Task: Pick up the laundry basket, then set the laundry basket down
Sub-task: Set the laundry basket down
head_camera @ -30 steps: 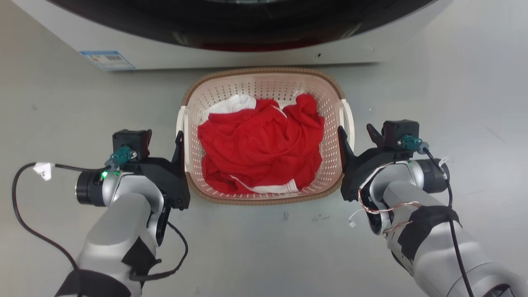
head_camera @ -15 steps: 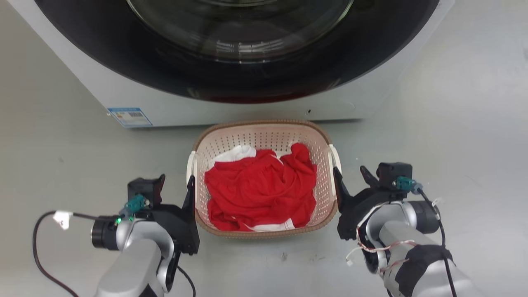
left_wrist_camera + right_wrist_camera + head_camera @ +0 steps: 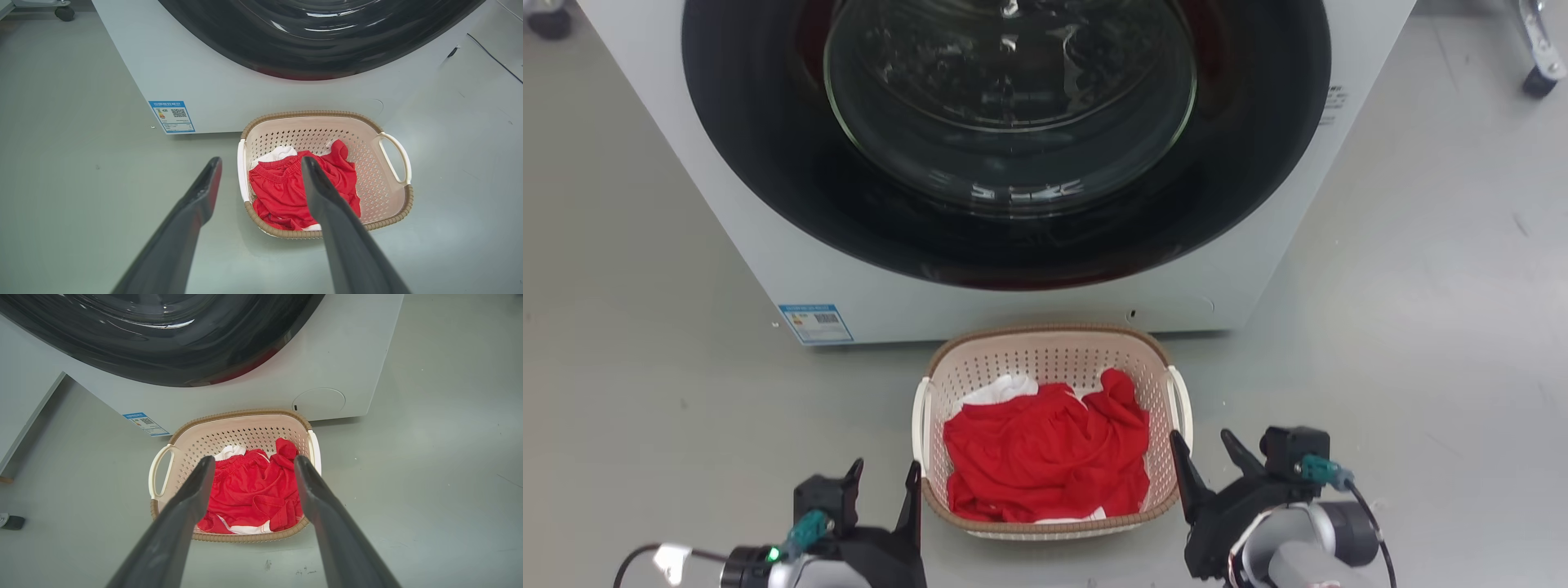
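While the front-load washer (image 3: 735, 212) stands behind it, laundry basket (image 3: 1045, 333) sits on the floor, centred between left gripper (image 3: 885, 467) and right gripper (image 3: 1201, 437), side handles (image 3: 920, 425) facing them. Both grippers spread, empty, equally near.

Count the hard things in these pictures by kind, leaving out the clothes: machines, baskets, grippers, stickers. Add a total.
Washing machine: 1
Laundry basket: 1
Grippers: 2 (left gripper, right gripper, both open)
Blue sticker: 1
Total: 5
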Robot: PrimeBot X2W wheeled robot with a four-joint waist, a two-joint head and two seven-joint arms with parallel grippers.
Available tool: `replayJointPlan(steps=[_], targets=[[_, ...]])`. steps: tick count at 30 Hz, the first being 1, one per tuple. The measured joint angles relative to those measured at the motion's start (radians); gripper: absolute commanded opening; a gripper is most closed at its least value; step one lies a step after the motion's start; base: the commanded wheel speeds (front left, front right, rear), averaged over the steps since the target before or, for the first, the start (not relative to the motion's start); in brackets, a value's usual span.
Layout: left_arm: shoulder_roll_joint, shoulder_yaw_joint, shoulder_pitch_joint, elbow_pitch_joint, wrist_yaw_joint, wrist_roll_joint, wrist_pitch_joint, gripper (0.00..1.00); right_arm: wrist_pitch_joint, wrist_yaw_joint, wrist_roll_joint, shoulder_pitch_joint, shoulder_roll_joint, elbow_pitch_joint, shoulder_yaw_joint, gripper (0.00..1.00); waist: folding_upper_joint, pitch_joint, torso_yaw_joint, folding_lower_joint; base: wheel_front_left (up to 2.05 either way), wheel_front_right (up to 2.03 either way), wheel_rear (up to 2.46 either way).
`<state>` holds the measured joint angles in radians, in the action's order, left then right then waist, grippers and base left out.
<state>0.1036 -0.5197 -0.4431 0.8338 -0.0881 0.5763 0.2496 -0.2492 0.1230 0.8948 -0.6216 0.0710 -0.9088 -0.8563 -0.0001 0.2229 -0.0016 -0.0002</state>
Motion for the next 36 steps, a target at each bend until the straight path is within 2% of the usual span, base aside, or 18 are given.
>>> replayJointPlan(steps=[12, 22, 36], targets=[[0.026, 0.063, 0.225, -0.172, -0.027, -0.053, 0.000, 1.00, 0.000, 0.002, -0.102, 0.223, 0.019, 0.187, 0.119, 1.00, 0.0001, -0.134, 0.000, 0.0001, 0.00, 0.00, 0.00], [0.030, 0.120, 0.365, -0.317, -0.035, -0.108, 0.000, 1.00, 0.000, 0.005, -0.234, 0.387, 0.024, 0.336, 0.250, 1.00, 0.0000, -0.219, -0.009, 0.0001, 0.00, 0.00, 0.00], [0.020, 0.209, 0.477, -0.480, -0.036, -0.194, 0.000, 1.00, 0.000, 0.005, -0.408, 0.534, 0.007, 0.532, 0.397, 1.00, 0.0001, -0.236, -0.019, 0.0003, 0.00, 0.00, 0.00]])
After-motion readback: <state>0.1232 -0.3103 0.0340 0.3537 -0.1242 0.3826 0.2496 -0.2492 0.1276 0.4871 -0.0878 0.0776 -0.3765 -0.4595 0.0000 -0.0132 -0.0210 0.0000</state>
